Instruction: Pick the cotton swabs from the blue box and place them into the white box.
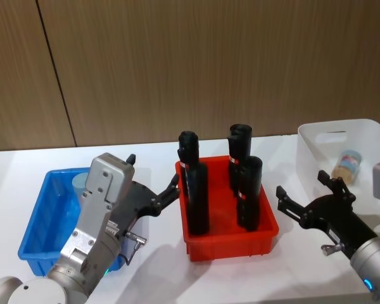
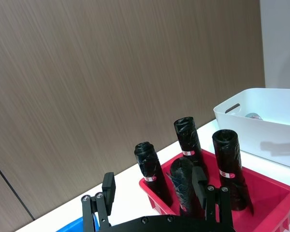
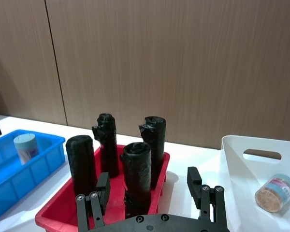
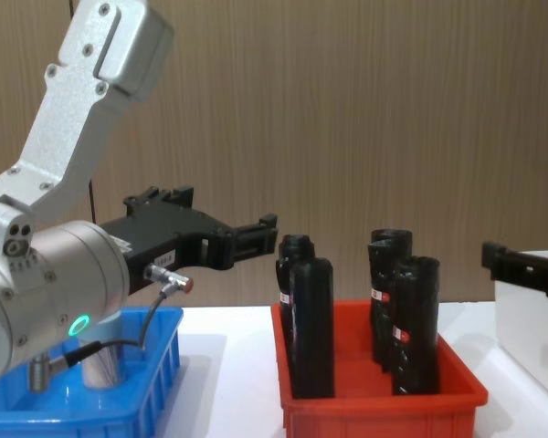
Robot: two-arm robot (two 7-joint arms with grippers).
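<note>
Cotton swabs sit in two tubs. One tub stands upright in the blue box, left of the red bin. The other tub lies on its side in the white box, right of the red bin. All three containers stand in a row on the worktop, with the red bin in the middle and full of tall black rolls.

The left pincer hovers above the side of the blue box that faces the red bin. It points toward the bin, its fingers spread and nothing between them. The right pincer hangs in the gap between the red bin and the white box. It too is spread wide and empty, and it points toward the bin.

With one tub already delivered and one not, the step in hand looks like the fetch of the second tub, and the grasp has not begun. The tub stands at the far end of the blue box, away from the red bin and behind the left arm's wrist. The next move therefore seems to call for the left pincer to swing away from the bin and drop over the tub. It should close on the clear body under the lid and lift straight up.

The rolls stand tall in the red bin, right on the path to the white box. The carry needs to pass above them or in front of the bin, or go by handover to the right pincer.
</note>
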